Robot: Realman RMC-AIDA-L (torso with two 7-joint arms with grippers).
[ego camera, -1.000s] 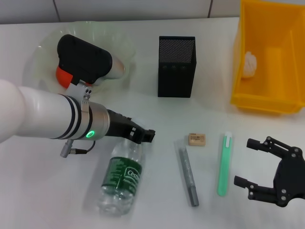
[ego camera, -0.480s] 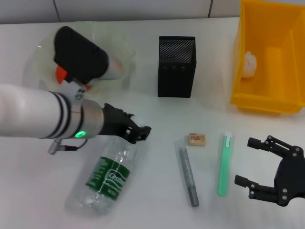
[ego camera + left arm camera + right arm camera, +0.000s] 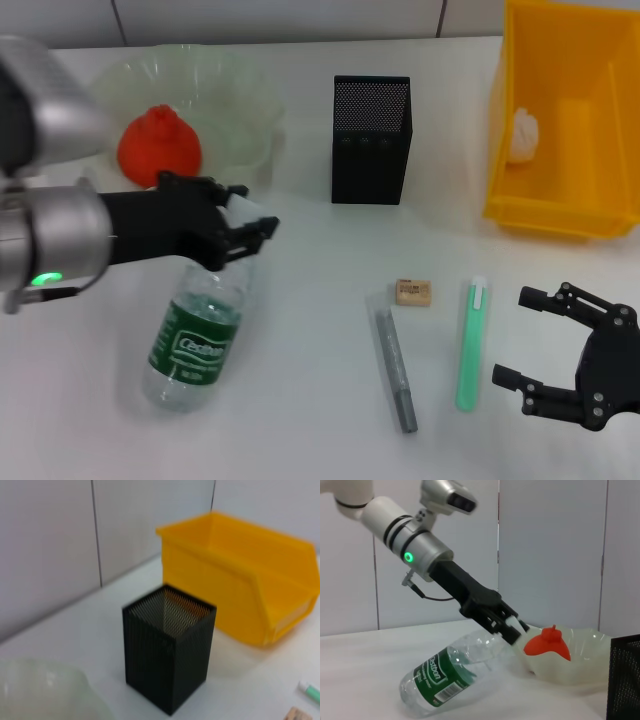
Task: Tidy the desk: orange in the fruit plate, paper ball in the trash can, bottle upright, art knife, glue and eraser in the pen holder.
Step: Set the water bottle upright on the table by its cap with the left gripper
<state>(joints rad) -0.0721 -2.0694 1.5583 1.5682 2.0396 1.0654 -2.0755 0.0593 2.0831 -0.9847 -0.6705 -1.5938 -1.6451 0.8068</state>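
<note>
One left gripper [image 3: 240, 228] clamped on bottle [image 3: 197, 333] cap, tilt clear only in right wrist view, right gripper [image 3: 560, 345] spread wide

Clear, glossy plastic on the bottle [image 3: 200, 340], with a printed dark green label – smooth film. Bumpy, matt skin on the orange [image 3: 160, 147]. Translucent, shiny plastic for the fruit plate [image 3: 245, 105]. Fine black metal mesh on the pen holder [image 3: 371, 140], matt. Smooth, bright yellow plastic for the trash can [image 3: 560, 215] – crumpled white paper on the paper ball [image 3: 526, 133]. Matt black plastic on the left pincer [image 3: 235, 235]. Smooth white table [image 3: 320, 400].
</note>
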